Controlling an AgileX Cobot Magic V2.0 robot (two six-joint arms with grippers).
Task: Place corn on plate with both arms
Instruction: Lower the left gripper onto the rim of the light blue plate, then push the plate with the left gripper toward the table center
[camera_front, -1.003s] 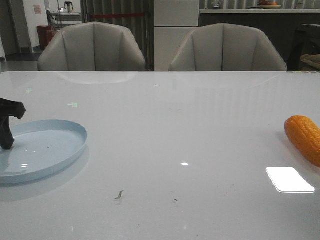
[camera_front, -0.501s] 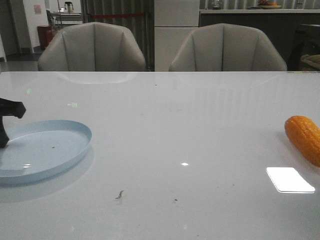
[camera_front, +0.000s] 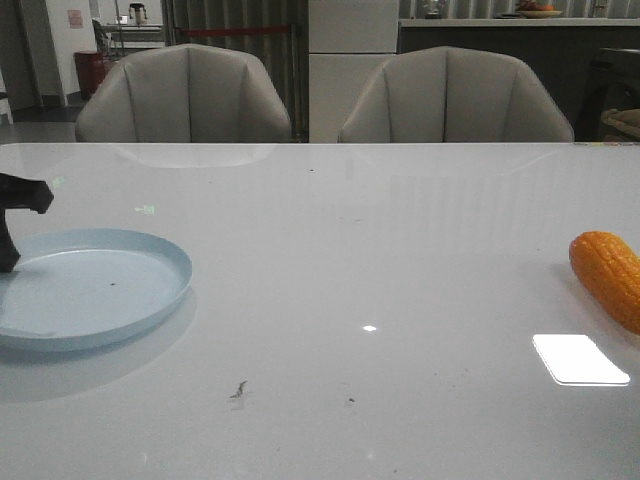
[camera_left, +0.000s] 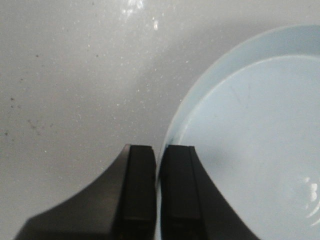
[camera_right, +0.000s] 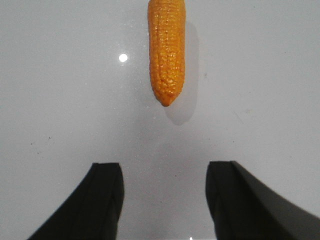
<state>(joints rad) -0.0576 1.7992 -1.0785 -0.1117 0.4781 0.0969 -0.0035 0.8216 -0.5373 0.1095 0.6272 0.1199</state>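
The pale blue plate (camera_front: 95, 290) is held above the left of the white table, with its left part cut off by the picture edge. My left gripper (camera_front: 8, 255) is shut on the plate's rim (camera_left: 172, 132) at its left side, one finger inside the rim and one outside. The orange corn (camera_front: 608, 276) lies on the table at the far right edge of the front view. In the right wrist view the corn (camera_right: 167, 47) points its tapered tip toward my right gripper (camera_right: 164, 167), which is open and stands apart from it over bare table. The right gripper does not show in the front view.
Two grey chairs (camera_front: 185, 95) (camera_front: 455, 95) stand behind the table's far edge. A bright window reflection (camera_front: 580, 358) lies on the table near the corn. Small dark specks (camera_front: 238, 390) mark the tabletop near the front.
The plate has moved a little to the right and up, held above the table by my left gripper. The corn has stayed where it was.
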